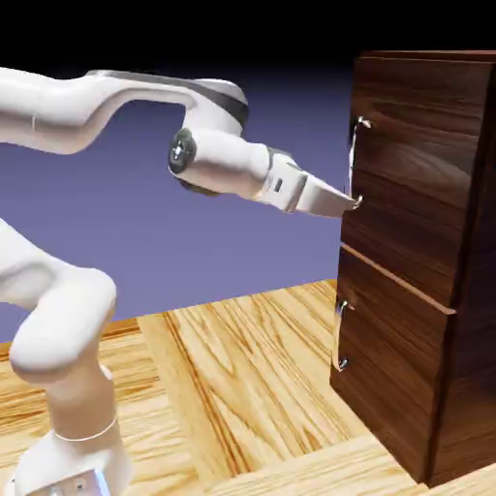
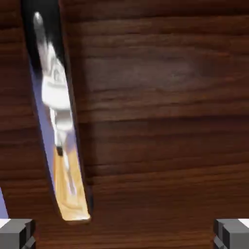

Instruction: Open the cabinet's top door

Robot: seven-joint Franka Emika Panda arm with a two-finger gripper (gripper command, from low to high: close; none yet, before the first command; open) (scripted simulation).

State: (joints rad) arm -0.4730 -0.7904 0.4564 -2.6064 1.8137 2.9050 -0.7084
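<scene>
1. Jaws spread wide, the gripper sat right of centre in the exterior view, holding nothing, its tips at the lower end of the top door's handle; whether they touched the bar could not be told.
2. At the left of that view, the white arm rose from the lower left corner, bent back across the upper left and reached rightward to the wrist near the frame's middle.
3. Across the bottom, the light wood-grain table ran from lower left to lower right, beneath the arm and the cabinet.
4. At the right edge stood the cabinet, dark brown and glossy, with the top door filling its upper front and lying flush, shut.
5. Below it, the lower panel carried a shorter silver handle at its left edge.
6. In the hand view, the curved silver handle ran down the left side, mirroring the white arm and the pale table.
7. Dark walnut grain of the door filled the rest of that view.
8. Two grey fingertips sat in the bottom corners, far apart, with only wood between them.
</scene>
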